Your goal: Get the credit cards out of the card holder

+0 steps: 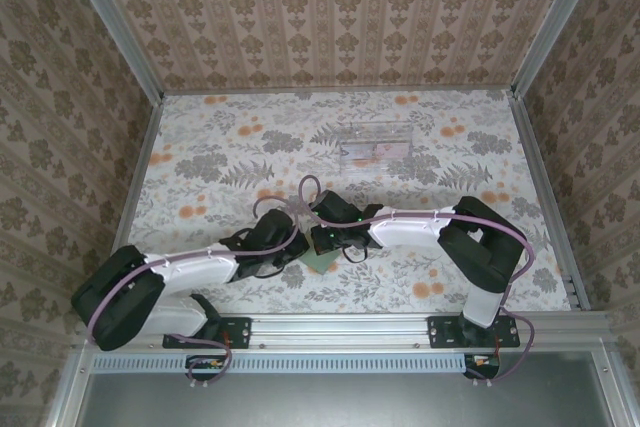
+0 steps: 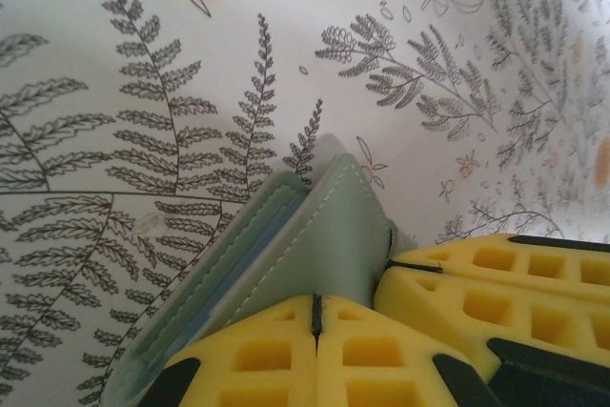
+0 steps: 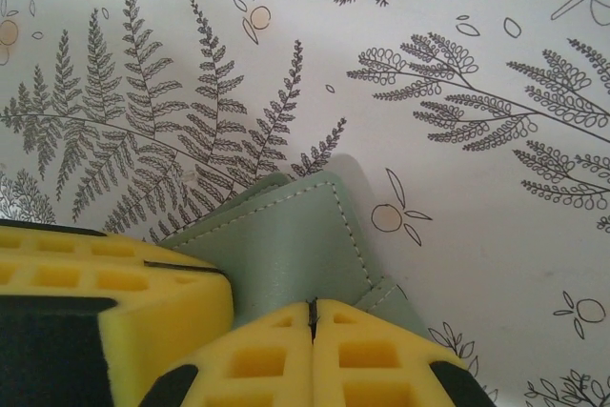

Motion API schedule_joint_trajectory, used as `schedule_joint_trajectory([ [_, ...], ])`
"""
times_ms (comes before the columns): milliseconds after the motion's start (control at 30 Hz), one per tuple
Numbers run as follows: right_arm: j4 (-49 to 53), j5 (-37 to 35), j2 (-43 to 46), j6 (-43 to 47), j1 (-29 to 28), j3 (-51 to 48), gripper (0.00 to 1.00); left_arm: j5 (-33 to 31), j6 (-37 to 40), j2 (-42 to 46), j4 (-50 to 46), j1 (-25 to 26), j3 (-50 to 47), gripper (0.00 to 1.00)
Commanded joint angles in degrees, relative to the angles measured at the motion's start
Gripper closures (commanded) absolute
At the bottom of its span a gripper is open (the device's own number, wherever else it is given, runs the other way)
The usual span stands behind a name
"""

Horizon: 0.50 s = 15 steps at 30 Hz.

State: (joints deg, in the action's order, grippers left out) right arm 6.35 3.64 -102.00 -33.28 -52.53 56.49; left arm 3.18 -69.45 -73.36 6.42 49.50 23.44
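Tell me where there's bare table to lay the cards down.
Free: the far-left stretch between the left wall and the tray; the right side between tray and right rail. Crowded: near centre, where the left pincer and right pincer grip the holder.

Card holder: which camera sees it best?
The left wrist view: the card holder is close up, with its slot pockets showing. The right wrist view shows its plain outer side; the top view, a small, partly covered green patch.

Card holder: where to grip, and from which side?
Probably pinch the card holder by a stitched flap edge, coming low from the arms' side: it is thin, soft and folded, so edges give the purchase. The left tool and right tool are each shut on one.
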Motion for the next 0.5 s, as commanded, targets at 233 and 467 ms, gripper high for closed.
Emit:
schedule_joint_trajectory([
  [233, 3.3, -1.3, -1.7, 0.4, 0.9, -1.9, 1.00, 2.7, -0.7, -10.6, -14.2, -0.1, 2.7, 1.00],
  [467, 4.6, -3.6, 1.2, 3.1, 5.0, -3.9, 1.00, 3.8, 0.3, -14.1, -14.8, -0.8, 3.0, 1.00],
])
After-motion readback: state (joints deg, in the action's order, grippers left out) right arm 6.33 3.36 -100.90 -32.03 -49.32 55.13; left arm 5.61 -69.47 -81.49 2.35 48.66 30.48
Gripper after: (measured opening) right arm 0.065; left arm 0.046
